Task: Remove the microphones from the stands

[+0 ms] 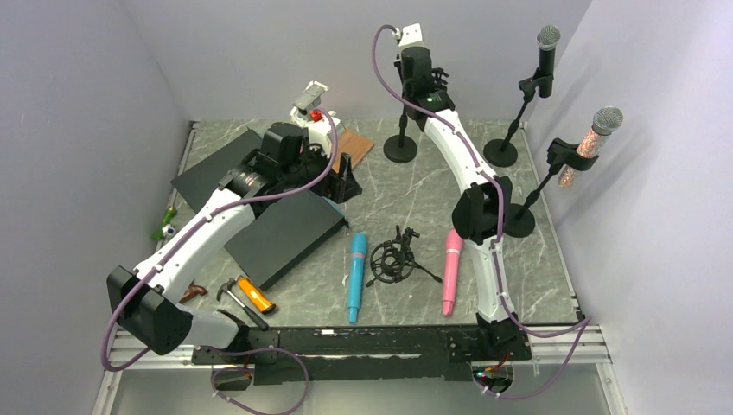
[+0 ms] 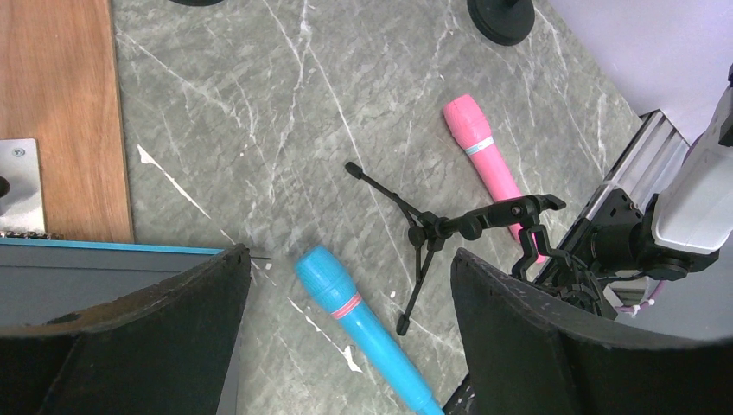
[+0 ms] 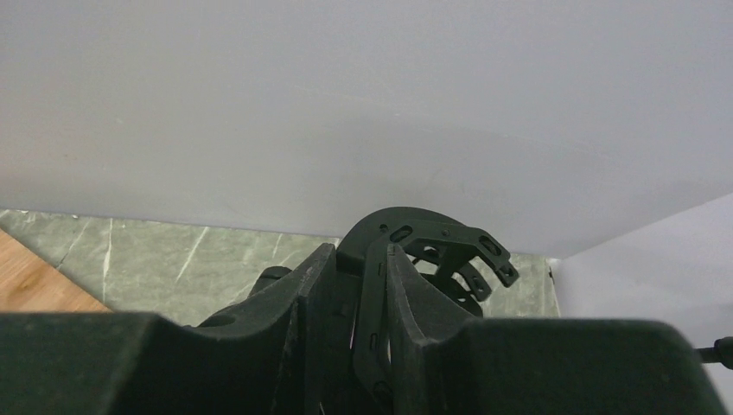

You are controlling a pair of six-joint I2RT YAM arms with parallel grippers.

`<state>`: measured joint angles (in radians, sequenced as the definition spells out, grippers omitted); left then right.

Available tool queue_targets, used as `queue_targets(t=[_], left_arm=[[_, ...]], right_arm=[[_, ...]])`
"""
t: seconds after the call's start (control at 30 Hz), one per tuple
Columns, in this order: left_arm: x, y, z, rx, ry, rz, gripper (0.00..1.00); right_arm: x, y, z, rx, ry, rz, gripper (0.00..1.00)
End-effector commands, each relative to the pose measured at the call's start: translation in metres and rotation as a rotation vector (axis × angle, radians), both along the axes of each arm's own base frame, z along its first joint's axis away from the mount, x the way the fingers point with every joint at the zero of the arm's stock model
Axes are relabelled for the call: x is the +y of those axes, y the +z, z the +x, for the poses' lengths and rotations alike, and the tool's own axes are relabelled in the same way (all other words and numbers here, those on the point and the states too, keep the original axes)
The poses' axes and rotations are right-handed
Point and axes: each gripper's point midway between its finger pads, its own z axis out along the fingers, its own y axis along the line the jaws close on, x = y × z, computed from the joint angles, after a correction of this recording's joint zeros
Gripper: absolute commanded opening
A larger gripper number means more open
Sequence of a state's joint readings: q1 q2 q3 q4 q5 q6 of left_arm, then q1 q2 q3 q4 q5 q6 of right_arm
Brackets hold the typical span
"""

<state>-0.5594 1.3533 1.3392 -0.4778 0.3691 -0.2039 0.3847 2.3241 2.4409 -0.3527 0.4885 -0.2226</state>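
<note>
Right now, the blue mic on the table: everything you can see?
The blue microphone lies loose and flat on the grey marble table, with nothing gripping it. It has a smooth, plastic-looking body and a pink band below the wider rounded head, tapering tailward. The head points toward the table's far side. It sits between a black flat case and a toppled tripod, clear of the tripod's legs.

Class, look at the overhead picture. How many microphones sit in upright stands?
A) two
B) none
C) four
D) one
A: the black microphone and the glittery microphone sit clipped in stands on the right. The blue microphone and the pink microphone lie flat on the table. The right gripper is shut on an empty clip.
</note>
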Motion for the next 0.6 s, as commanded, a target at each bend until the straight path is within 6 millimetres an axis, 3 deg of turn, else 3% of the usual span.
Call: queue_targets(t=[0.0, 0.17, 0.3, 0.57], left_arm=[[-0.003, 0.015, -0.001, -0.042, -0.024, -0.023, 0.89], [-0.003, 0.015, -0.001, -0.045, -0.025, -0.022, 0.89], [-0.003, 0.014, -0.001, -0.042, -0.026, -0.023, 0.89], [-0.003, 0.015, -0.001, -0.042, -0.026, -0.026, 0.89]], right_arm=[[0.018, -0.119, -0.024, 0.340, 0.081, -0.045, 0.29], [0.015, -0.138, -0.032, 0.408, 0.092, -0.088, 0.26], [0.014, -0.143, -0.038, 0.435, 0.115, -0.118, 0.27], [0.005, -0.167, -0.055, 0.537, 0.170, -0.282, 0.28]])
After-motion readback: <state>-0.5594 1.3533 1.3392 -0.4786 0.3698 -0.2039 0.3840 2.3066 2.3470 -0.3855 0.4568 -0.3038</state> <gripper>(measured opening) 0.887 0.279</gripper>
